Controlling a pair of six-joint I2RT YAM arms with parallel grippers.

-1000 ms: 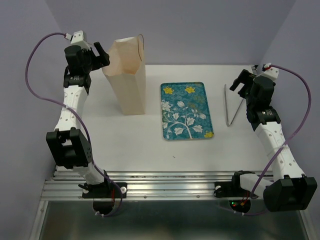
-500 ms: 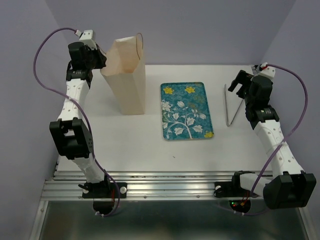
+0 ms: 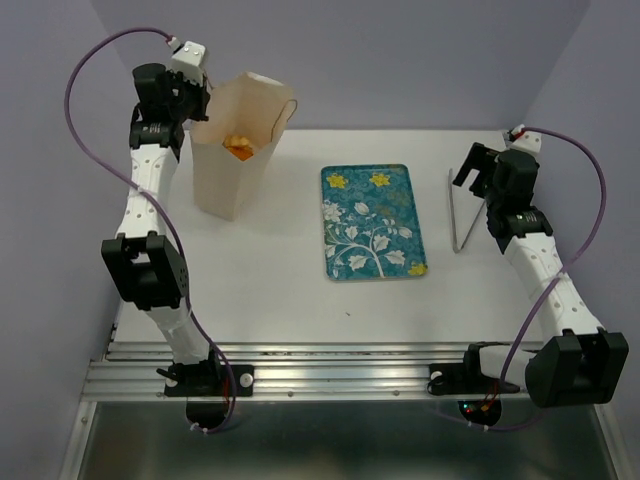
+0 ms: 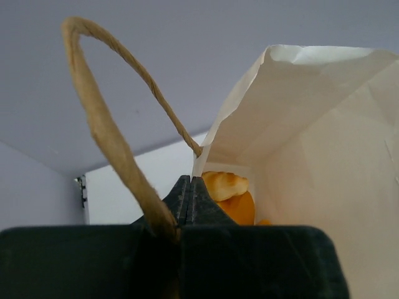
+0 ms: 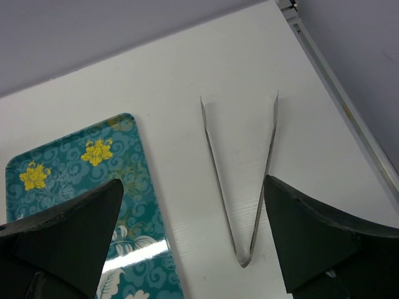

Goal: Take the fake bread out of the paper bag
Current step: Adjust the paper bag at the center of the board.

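Note:
The pale tan paper bag (image 3: pixel 225 170) stands at the back left, tilted so its open mouth faces up. Orange-golden fake bread (image 3: pixel 238 146) shows inside it. My left gripper (image 3: pixel 197 112) is at the bag's left rim, shut on the bag's twine handle (image 4: pixel 106 131). In the left wrist view the jaws (image 4: pixel 190 187) are pressed together, the handle loops up from them, and the bread (image 4: pixel 225 185) lies just past them inside the bag (image 4: pixel 324 143). My right gripper (image 3: pixel 470 165) hangs open over the table's right side, holding nothing.
A teal floral tray (image 3: pixel 372 222) lies in the middle of the table. Metal tongs (image 3: pixel 453 215) rest to its right, below the open right gripper (image 5: pixel 192 184); in the right wrist view the tongs (image 5: pixel 243 258) lie spread beside the tray (image 5: pixel 68 180).
My left gripper closed on the bag's handle and moved back. The bag shifted left and tipped, so its mouth opened and the bread came into view. The right arm barely moved.

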